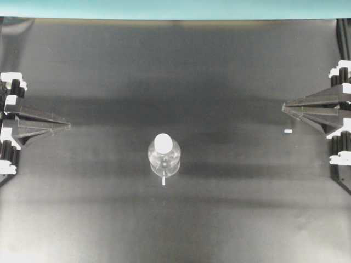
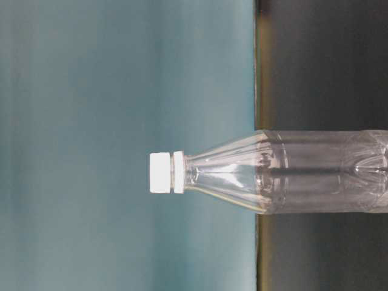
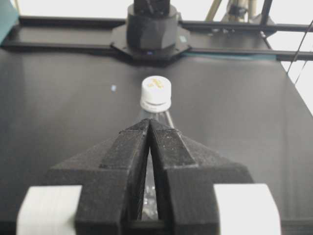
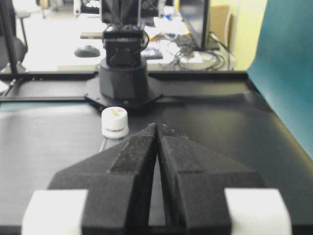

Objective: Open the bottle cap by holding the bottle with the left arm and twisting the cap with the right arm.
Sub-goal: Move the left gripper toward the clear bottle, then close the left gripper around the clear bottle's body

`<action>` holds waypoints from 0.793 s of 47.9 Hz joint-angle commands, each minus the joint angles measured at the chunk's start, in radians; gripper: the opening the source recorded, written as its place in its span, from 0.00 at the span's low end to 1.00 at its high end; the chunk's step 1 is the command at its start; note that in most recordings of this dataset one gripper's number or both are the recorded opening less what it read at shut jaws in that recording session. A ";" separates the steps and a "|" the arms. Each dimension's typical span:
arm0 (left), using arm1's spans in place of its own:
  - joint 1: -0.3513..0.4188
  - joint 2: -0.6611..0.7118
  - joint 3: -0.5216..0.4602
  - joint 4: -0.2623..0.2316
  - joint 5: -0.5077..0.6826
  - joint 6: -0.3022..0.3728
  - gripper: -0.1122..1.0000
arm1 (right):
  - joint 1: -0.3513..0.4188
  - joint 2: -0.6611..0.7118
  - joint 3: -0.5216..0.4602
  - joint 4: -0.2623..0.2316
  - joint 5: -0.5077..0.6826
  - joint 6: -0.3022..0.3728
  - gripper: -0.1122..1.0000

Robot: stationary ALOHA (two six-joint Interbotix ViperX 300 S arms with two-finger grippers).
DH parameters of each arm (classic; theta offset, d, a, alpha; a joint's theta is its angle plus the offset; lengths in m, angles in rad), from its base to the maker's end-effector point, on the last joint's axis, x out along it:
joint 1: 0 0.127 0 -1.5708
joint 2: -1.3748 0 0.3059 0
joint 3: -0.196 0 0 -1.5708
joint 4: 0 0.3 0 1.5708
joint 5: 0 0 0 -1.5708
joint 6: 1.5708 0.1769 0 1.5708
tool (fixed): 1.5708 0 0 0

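A small clear plastic bottle (image 1: 164, 159) stands upright near the middle of the black table, its white bottle cap (image 1: 163, 143) on top. The table-level view, turned sideways, shows the bottle (image 2: 303, 173) and its cap (image 2: 160, 173) screwed on. My left gripper (image 1: 68, 125) is shut at the far left, pointing toward the bottle and well apart from it. My right gripper (image 1: 284, 107) is shut at the far right, also far from the bottle. From the left wrist the cap (image 3: 156, 93) sits just beyond the shut tips (image 3: 149, 121). From the right wrist the cap (image 4: 115, 121) lies left of the shut tips (image 4: 157, 126).
Small white tape marks lie on the table, one just in front of the bottle (image 1: 163, 181) and one near the right gripper (image 1: 287, 131). The opposite arm's base (image 3: 151, 29) stands at the table's far side. A teal backdrop (image 1: 175, 8) runs along the back edge.
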 commanded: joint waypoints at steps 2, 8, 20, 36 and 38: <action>0.005 0.049 -0.054 0.041 -0.017 0.009 0.23 | 0.012 0.012 -0.018 0.011 0.006 0.015 0.13; 0.003 0.118 -0.089 0.041 -0.044 0.011 0.19 | 0.012 0.029 -0.048 0.043 0.101 0.021 0.10; 0.014 0.296 -0.140 0.041 -0.117 0.012 0.19 | 0.011 0.052 -0.086 0.049 0.225 0.023 0.10; 0.014 0.474 -0.225 0.041 -0.268 0.009 0.66 | -0.002 0.054 -0.097 0.049 0.233 0.023 0.10; 0.012 0.494 -0.241 0.041 -0.288 0.008 0.77 | -0.003 0.052 -0.098 0.051 0.235 0.023 0.10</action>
